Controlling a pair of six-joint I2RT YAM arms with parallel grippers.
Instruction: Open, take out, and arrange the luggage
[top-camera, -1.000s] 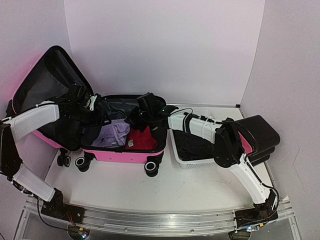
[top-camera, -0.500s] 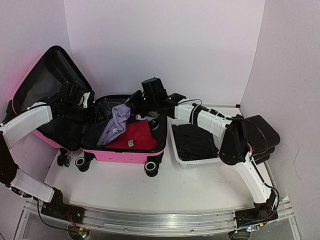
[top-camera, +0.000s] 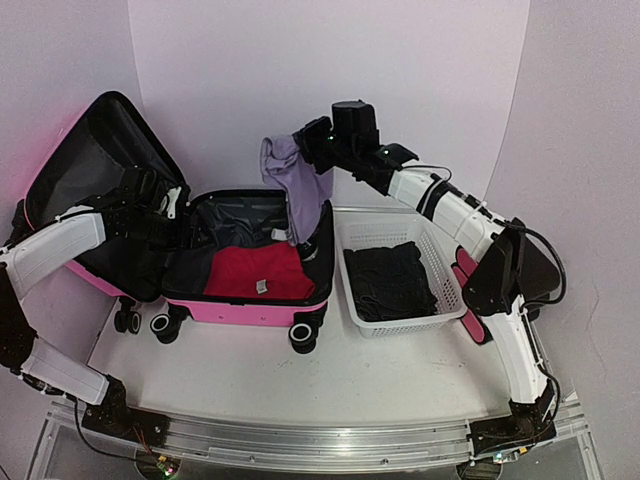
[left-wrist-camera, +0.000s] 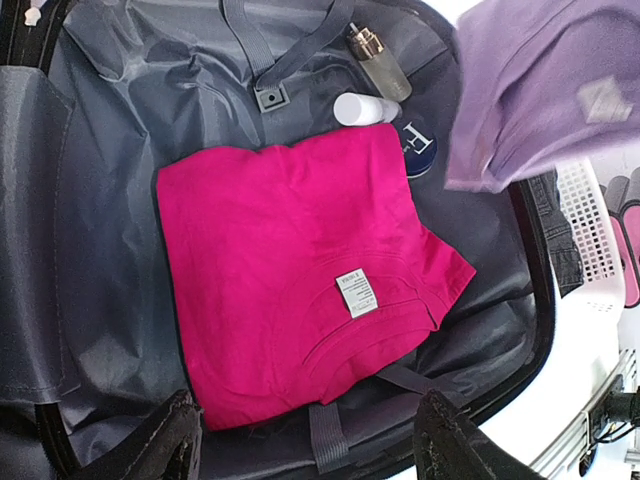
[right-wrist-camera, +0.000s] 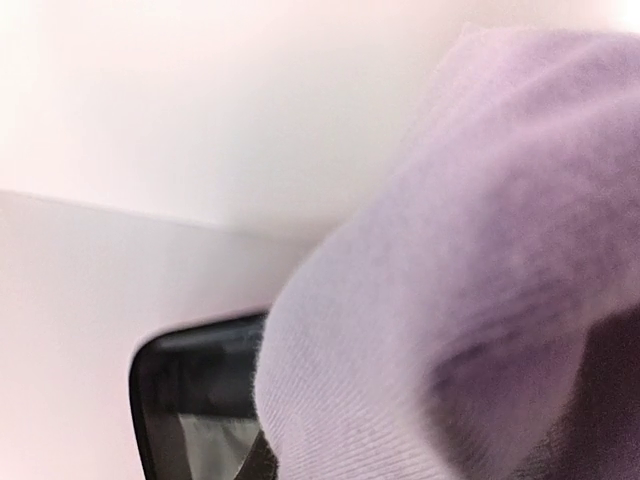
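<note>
Fingers: right fingers (top-camera: 316, 140) clamped on lilac knit garment (top-camera: 298, 190); left fingers (left-wrist-camera: 150, 452) apart.
Change: garment rose clear of open pink hard-shell suitcase (top-camera: 245, 311), centre-left of overhead frame.
Meaning: folded magenta shirt (left-wrist-camera: 300, 290) was uncovered, likely next out.

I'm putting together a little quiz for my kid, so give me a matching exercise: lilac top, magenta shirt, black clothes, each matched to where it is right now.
Things:
1. lilac top
2. magenta shirt
3. black clothes

Places:
A. in the white basket
B. hanging in mid-air
C. lying flat inside the luggage

Pairs: 1-B, 2-C, 3-A
</note>
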